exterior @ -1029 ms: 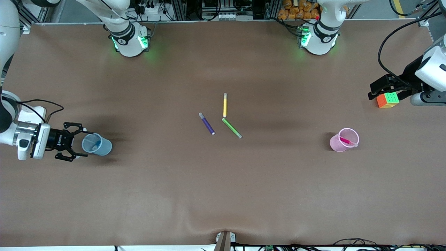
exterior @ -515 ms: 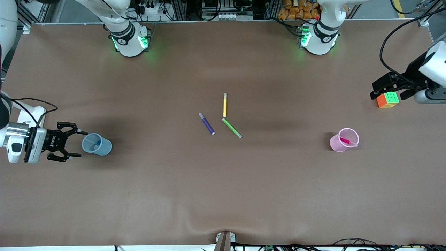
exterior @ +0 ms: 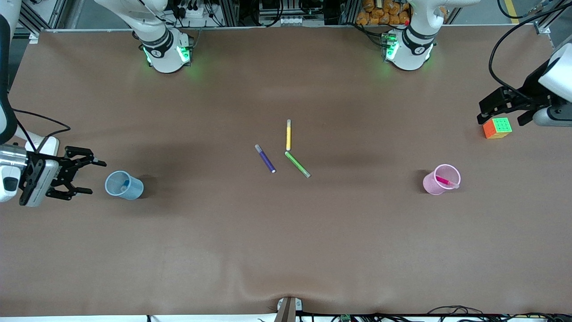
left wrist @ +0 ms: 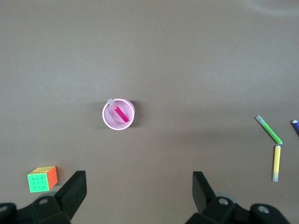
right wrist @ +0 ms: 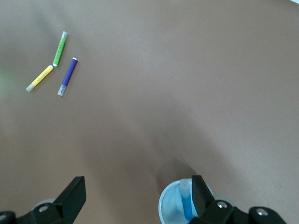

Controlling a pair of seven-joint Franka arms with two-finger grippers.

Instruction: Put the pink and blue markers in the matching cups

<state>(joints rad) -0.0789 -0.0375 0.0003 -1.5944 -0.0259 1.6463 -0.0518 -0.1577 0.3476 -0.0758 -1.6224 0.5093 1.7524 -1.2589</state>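
The blue marker (exterior: 124,184) stands in the blue cup (exterior: 124,185) and the pink marker (exterior: 445,181) in the pink cup (exterior: 440,180). The right end effector (exterior: 85,176), fingers spread, has backed off toward 9 o'clock; the left end effector (exterior: 502,107), spread, hovers over the cube (exterior: 497,128). Task apparently complete.

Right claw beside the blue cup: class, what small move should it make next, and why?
Probably just lift clear and rest. The blue marker stands in the blue cup, the pink marker lies in the pink cup, and the right claw hangs open and empty beside the blue cup.
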